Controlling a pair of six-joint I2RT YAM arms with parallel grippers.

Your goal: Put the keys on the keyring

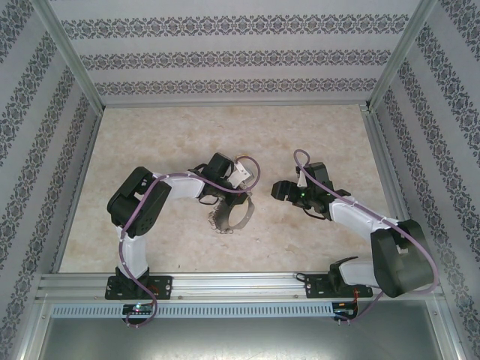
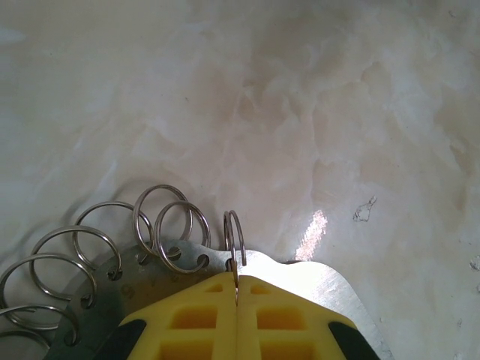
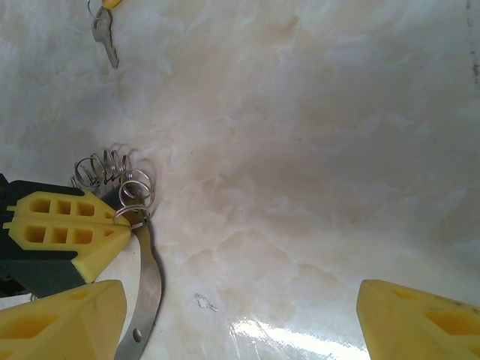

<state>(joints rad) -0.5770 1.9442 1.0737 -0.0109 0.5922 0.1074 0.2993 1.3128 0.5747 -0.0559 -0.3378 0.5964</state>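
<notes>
L jaws were seen clenched on the keyring (image 2: 315, 281). The yellow fingertips (image 2: 187, 322) were pressed tight together over its flat metal band, w/ one small wire loop (image 2: 235, 238) pinched upright in the seam betw. them. More loops (image 2: 172, 225) were fanned along the band to the left in the L wrist view. R jaws were released, their fingertips (image 3: 67, 319) spread wide apart over the bench (image 3: 315, 135), just right of the band. In the top view the keyring (image 1: 227, 223) was found near bench centre, betw. the two arms and partly under the L wrist. Farther off, the key (image 3: 103, 34) was seen flat on the bench, well apart from the keyring. Its grey blade was bare and its yellow head was cut by the frame edge.
</notes>
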